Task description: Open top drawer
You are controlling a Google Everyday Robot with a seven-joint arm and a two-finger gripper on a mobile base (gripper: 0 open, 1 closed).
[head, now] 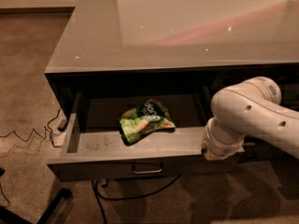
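The top drawer [93, 164] stands pulled out from under the grey glossy counter [187, 27]. Its flat grey front carries a small metal pull [147, 170] at centre, and its light grey scuffed floor [98, 141] shows. A green snack bag [145, 121] lies inside, near the middle. My white arm [252, 118] reaches in from the right. The gripper [216, 154] sits at the drawer's right front corner, at the top edge of the front. Its fingers show just below the wrist.
Black cables [28, 135] and a power strip [60, 133] lie on the brown carpet left of the drawer. A cable [135, 195] loops on the floor below the drawer front. A dark chair-base leg [51, 206] shows at bottom left.
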